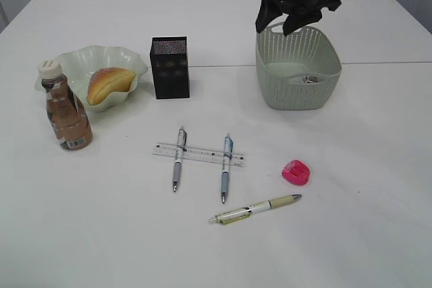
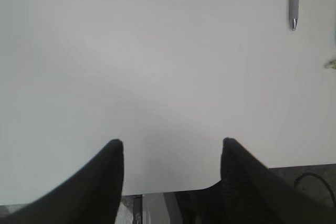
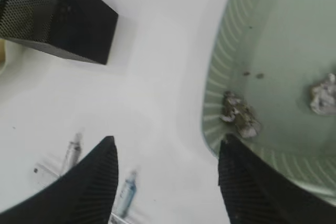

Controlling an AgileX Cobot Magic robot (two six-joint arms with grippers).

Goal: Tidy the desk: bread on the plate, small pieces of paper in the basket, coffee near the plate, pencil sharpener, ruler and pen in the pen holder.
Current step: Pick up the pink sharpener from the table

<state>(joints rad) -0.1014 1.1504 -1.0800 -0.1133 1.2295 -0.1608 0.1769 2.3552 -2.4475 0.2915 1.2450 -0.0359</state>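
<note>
The right end effector (image 1: 280,26) hangs at the upper right of the exterior frame, over the near-left rim of the green basket (image 1: 297,89). Its fingers are spread and nothing sits between them. Two crumpled paper scraps (image 3: 239,115) lie on the basket floor, so the paper part of the job looks done. The left end effector (image 2: 170,153) is also spread and empty, over bare tabletop (image 2: 131,66) at the table's near edge, only parts of two pens and the ruler's end showing at the upper right of its wrist view — parked clear of the work, I would judge.

At the left of the exterior frame the bread (image 1: 108,84) rests in the wavy plate (image 1: 128,62), and the coffee bottle (image 1: 66,109) stands upright just beside it; both look settled.

What remains is stationery in the lower middle: the ruler (image 1: 199,154) lies flat under two pens (image 1: 179,158), which cross it, a third pen (image 1: 256,208) lies aslant below, and the pink pencil sharpener (image 1: 297,172) sits to the right. The black mesh pen holder (image 1: 169,67) stands upright, open mouth up, ready to receive them.
</note>
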